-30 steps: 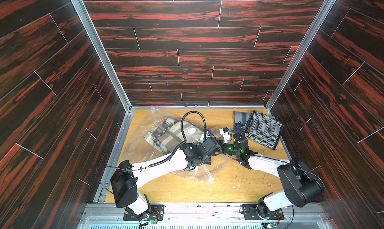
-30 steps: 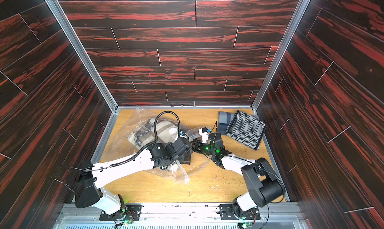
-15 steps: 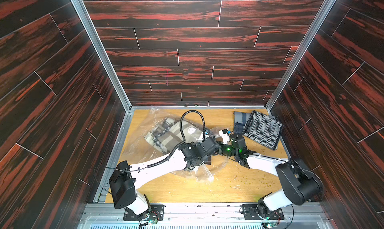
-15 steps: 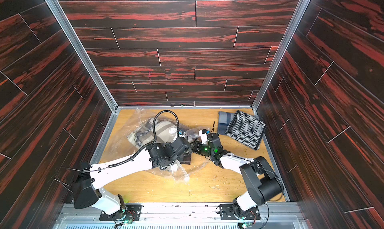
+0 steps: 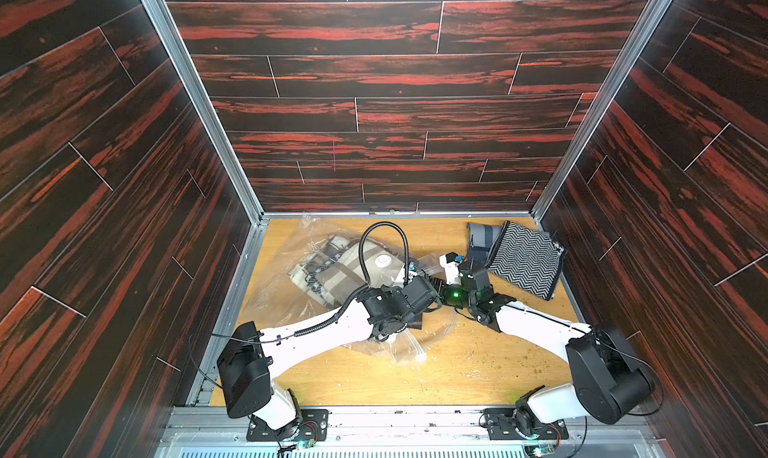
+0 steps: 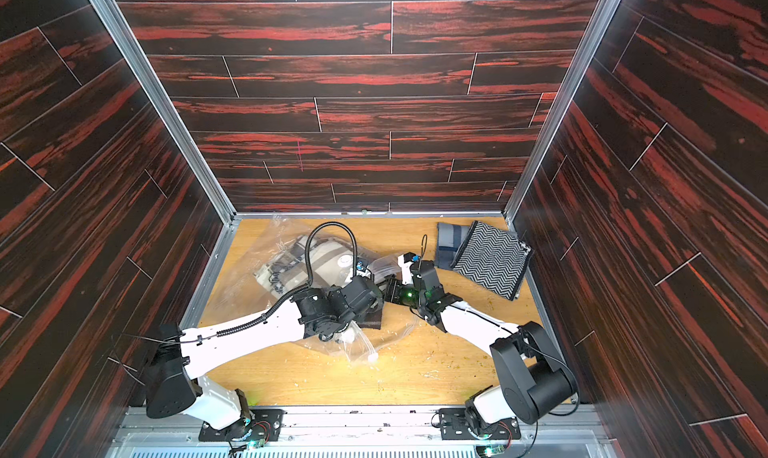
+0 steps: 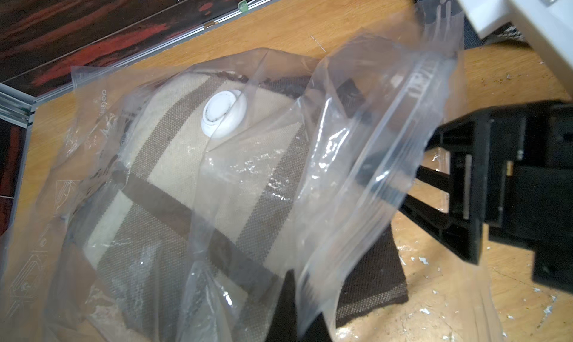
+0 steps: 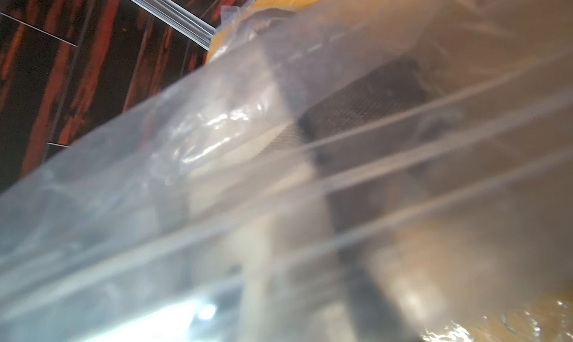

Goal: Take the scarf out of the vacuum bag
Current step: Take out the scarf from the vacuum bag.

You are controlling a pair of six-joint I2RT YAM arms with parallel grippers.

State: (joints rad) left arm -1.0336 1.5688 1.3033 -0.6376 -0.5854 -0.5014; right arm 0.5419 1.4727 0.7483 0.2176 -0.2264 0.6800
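The clear vacuum bag (image 5: 286, 298) (image 6: 245, 285) lies at the back left of the wooden table, its white valve (image 7: 224, 113) facing up. Inside it is the folded beige scarf (image 5: 332, 269) (image 7: 173, 157) with brown stripes. A dark brown end (image 7: 372, 278) of the scarf shows at the bag's mouth. My left gripper (image 7: 294, 309) is shut on the raised zip-seal edge (image 7: 397, 132). My right gripper (image 7: 390, 185) meets it at the mouth (image 5: 436, 287), jaws apart, black fingers (image 7: 434, 218) reaching behind the plastic. In the right wrist view, blurred plastic (image 8: 279, 185) covers the jaws.
A folded black-and-white zigzag cloth (image 5: 525, 260) and a folded grey-blue cloth (image 5: 482, 240) lie at the back right, close behind my right wrist. Dark wood-pattern walls (image 5: 374, 103) enclose the table on three sides. Small crumbs (image 5: 490, 352) dot the front right of the table.
My right gripper has stayed at the bag's mouth and its jaws have spread. My left gripper has kept its hold on the bag's edge.
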